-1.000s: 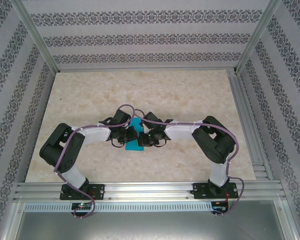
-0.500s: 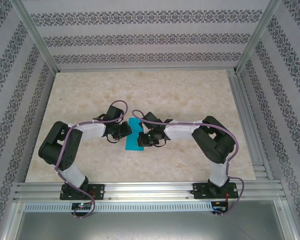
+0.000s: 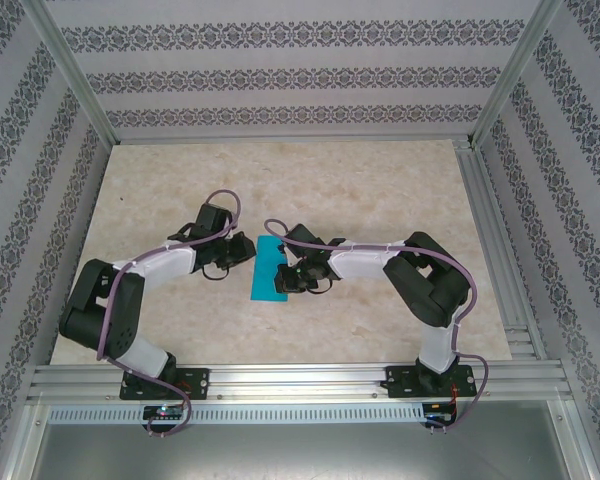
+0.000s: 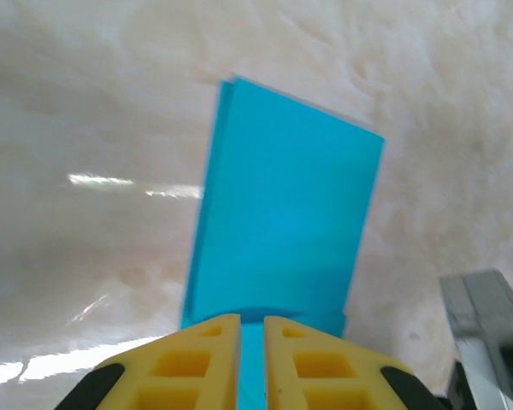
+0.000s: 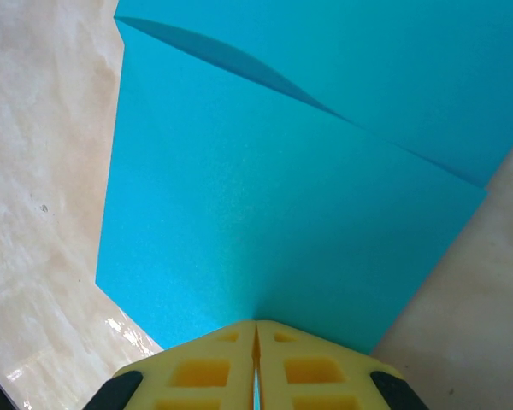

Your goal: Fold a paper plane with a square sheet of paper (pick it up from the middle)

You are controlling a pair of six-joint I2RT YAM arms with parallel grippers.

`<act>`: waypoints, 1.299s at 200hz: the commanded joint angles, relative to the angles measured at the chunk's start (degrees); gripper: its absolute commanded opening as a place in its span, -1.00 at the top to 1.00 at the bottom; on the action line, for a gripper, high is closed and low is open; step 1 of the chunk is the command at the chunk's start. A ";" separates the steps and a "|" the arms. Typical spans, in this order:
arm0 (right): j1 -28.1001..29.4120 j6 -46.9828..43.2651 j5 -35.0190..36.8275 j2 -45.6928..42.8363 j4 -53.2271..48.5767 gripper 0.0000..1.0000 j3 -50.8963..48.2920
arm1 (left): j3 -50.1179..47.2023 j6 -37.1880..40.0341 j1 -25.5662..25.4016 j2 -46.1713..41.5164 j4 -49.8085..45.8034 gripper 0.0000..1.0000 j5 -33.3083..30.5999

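The paper [image 3: 269, 271] is folded, with a seam across its middle; many folds are left. Right gripper [image 5: 256, 326] pinches its edge; left gripper [image 4: 252, 320] is nearly closed, empty.

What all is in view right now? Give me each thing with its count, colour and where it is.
square sheet of paper: one, turquoise-blue, folded over into a rectangle, lying mid-table
table: one, beige marbled, under everything
walls: three, white with grey patterned bands, at left, back and right
frame rails: several, silver aluminium, along the near edge and right side
left arm: one, black and white, base at near left
right arm: one, black and white, base at near right
left end effector: one, yellow fingers, slightly open, just left of the sheet
right end effector: one, yellow fingers, shut, tips at the sheet's right edge
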 commanded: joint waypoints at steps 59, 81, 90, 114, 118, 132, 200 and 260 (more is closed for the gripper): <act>-0.75 2.08 -4.10 -1.59 4.95 0.80 0.49 | -0.83 -1.18 -4.48 7.03 4.83 0.75 3.65; -0.73 1.40 -3.71 -1.12 3.34 0.80 1.07 | -0.63 -1.01 -4.59 8.24 3.28 0.77 1.25; -0.57 0.99 -3.37 -0.63 2.27 0.80 1.52 | -0.71 -1.05 -4.57 8.58 2.86 0.77 0.29; -0.07 -0.30 -2.75 0.84 -1.50 0.80 2.50 | -0.67 -1.44 -4.61 9.05 1.31 0.78 -2.06; 0.04 -0.50 -2.67 0.93 -1.93 0.80 2.52 | -0.70 -1.49 -4.56 9.10 1.11 0.78 -2.49; 0.23 -1.22 -2.55 1.39 -3.74 0.80 2.53 | -0.58 -1.63 -4.57 9.39 0.25 0.79 -3.49; 0.88 -4.32 -3.44 0.72 -7.96 0.80 -0.46 | -0.32 -2.35 -4.60 10.52 -2.00 0.79 -6.18; 1.93 -6.40 -3.97 -0.26 -10.57 0.80 -1.67 | -0.53 -2.63 -4.57 11.11 -2.25 0.80 -6.60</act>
